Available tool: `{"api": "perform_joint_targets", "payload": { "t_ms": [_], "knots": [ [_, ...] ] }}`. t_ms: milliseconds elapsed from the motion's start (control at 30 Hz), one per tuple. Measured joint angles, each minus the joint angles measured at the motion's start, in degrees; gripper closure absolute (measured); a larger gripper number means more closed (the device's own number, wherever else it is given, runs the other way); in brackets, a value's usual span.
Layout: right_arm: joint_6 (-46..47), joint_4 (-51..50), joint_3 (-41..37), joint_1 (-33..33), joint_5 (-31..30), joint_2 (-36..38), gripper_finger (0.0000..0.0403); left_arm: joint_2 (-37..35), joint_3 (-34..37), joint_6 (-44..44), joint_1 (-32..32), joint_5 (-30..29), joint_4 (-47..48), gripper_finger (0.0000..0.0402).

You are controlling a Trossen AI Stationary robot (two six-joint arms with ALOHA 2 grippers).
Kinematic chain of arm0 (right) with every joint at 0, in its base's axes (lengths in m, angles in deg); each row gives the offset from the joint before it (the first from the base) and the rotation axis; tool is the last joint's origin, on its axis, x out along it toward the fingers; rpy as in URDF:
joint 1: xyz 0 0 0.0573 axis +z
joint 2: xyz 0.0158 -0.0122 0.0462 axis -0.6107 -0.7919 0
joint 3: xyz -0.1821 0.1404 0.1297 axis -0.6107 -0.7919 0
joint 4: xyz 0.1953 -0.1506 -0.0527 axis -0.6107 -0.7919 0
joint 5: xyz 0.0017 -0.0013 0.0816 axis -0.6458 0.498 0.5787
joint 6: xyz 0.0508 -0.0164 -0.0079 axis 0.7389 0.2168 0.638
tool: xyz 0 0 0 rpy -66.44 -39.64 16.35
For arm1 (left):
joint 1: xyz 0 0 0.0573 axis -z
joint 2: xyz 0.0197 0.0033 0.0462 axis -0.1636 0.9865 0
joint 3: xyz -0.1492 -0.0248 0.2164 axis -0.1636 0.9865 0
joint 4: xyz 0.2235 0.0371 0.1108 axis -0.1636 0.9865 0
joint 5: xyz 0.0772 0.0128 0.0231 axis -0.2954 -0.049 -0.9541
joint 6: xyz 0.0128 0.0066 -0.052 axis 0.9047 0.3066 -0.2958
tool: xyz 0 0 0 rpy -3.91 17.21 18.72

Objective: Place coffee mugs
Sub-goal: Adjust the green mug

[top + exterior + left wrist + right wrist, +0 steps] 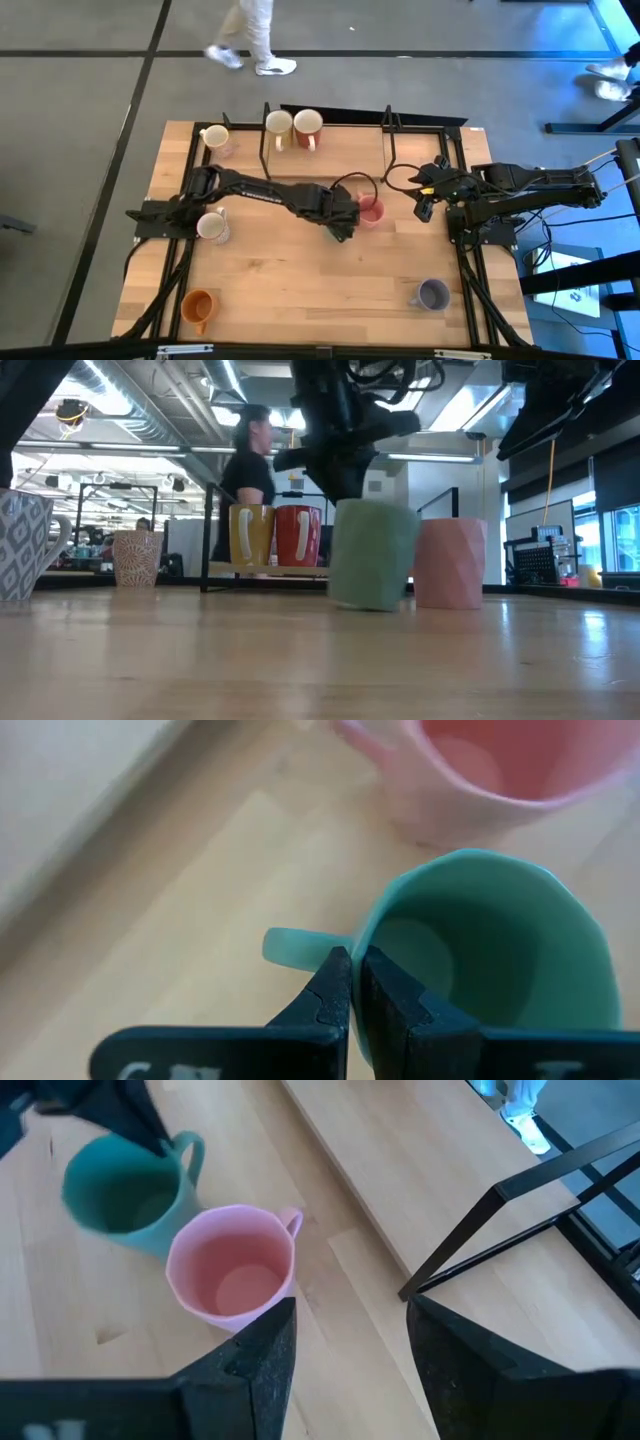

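Left gripper (350,982) is pinched shut on the rim of the green mug (490,960), right where the handle meets the wall. In the low view the mug (373,555) looks slightly tilted with its base just at the table surface; can't tell if it's fully seated. Mouth faces up, axis near vertical, and the handle runs back toward the gripper.

The pink mug (232,1275) is just beside it, upright, mouth up; the right wrist view shows no gap between the two. Both sit near the centre of the wooden table (300,290).

Right gripper (350,1350) hovers just past the pink mug with fingers partly open, holding nothing.

Open room: the broad strip of bare table in front of the pair. An orange mug (198,306) and a purple-grey mug (433,294) stand near the two front corners, and a white mug (211,226) by the left arm's base. Back edge is crowded: a cream mug (215,138), a yellow mug (278,126) and a red mug (308,126) by the black frame (264,140).
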Motion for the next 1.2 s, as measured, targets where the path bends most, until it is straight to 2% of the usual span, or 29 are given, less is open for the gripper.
{"api": "perform_joint_targets", "payload": {
  "t_ms": [267,467,667,800,1000,1200],
  "knots": [
    [-1.25,0.01,-0.02,0.0,-0.43,0.0,0.0226,-0.24,2.75,-1.59,1.58,0.33,-3.46,0.0387],
    [-1.2,0.02,-0.02,0.0,0.0,0.0,0.0226,-0.15,2.81,-1.24,1.49,1.72,-3.29,0.034],
    [-1.14,0.04,-0.02,0.0,0.04,0.0,0.0226,-0.49,2.94,2.36,1.43,6.22,-2.86,0.0286],
    [-1.16,0.06,-0.04,0.0,0.06,0.0,0.0226,-2.95,2.97,7.58,1.09,8.88,-1.72,0.0262],
    [-1.27,0.24,-0.07,0.0,0.08,0.0,0.0226,-8.11,2.88,18.41,-0.3,11.51,-0.42,0.0255],
    [-2.82,0.24,-0.07,-0.02,1.47,0.0,0.0226,-9.68,2.81,40.89,-2.61,14.24,1.02,0.0255]
  ]
}}
